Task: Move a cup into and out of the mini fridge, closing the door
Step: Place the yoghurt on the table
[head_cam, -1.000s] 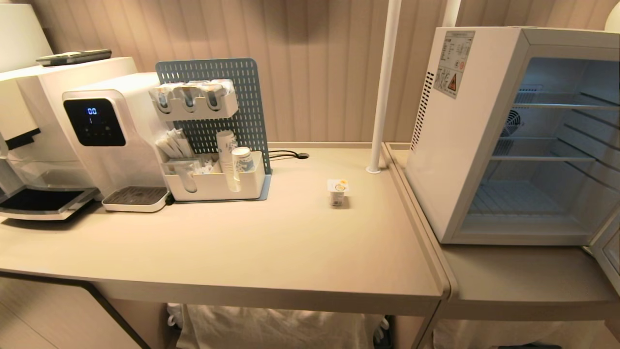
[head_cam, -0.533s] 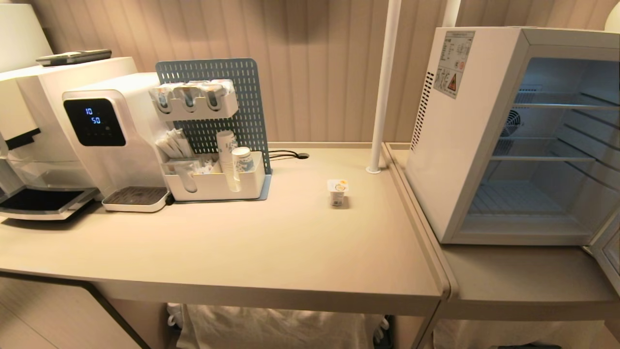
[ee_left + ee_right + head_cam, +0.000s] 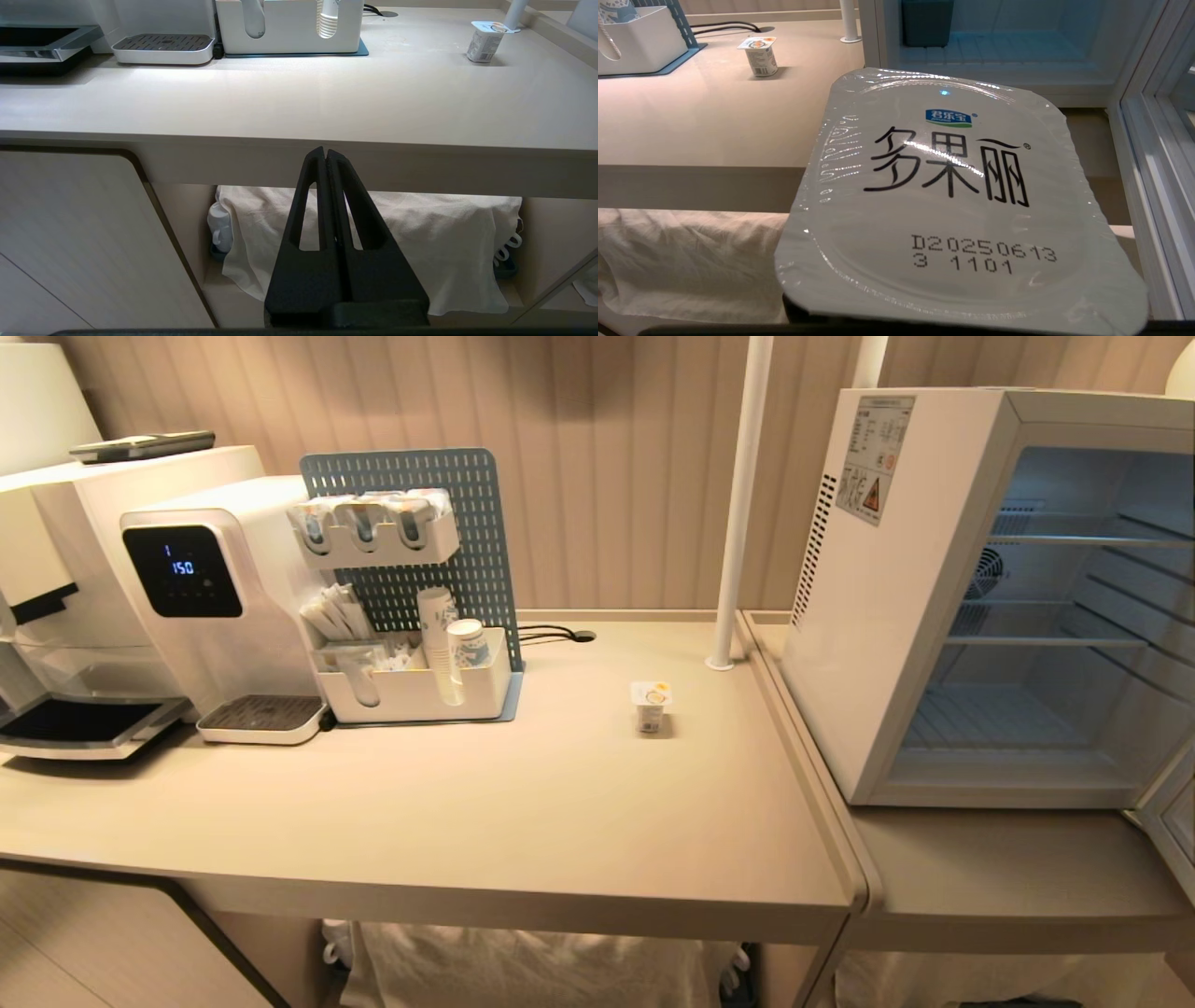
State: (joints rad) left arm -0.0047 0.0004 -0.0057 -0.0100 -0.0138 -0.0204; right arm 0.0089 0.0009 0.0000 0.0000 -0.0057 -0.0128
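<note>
- The mini fridge (image 3: 878,616) is a white, smooth-sided box at 3 o'clock in the head view. It has vent slots and a warning sticker on its flank, and thin wire shelves (image 3: 1046,639) cross its bluish, lit interior.
- The door (image 3: 1172,821) stands swung wide open. Only its pale framed edge shows, at 4 o'clock from the fridge opening.
- A small yogurt cup (image 3: 651,705), tapered and foil-topped, stands upright on the matte beige counter (image 3: 467,821). It is near the centre, well apart from the fridge and at 9 o'clock from it.
- A round white pole (image 3: 738,523) rises at 1 o'clock from that cup.
- A blue perforated pegboard organiser (image 3: 411,588) with white plastic bins and stacked paper cups (image 3: 439,635) sits at 10 o'clock from the cup.
- The left gripper (image 3: 325,151) is black and wedge-shaped, its tips pressed together on nothing. It hangs below the counter's front edge, before a crumpled white cloth (image 3: 420,242).
- The right gripper carries a foil-lidded cup (image 3: 952,196). The cup's glossy, crinkle-edged rounded-square lid, printed in black characters, hides the fingers. The cup is off the counter, in front of its edge, with the open fridge at 12 o'clock.
</note>
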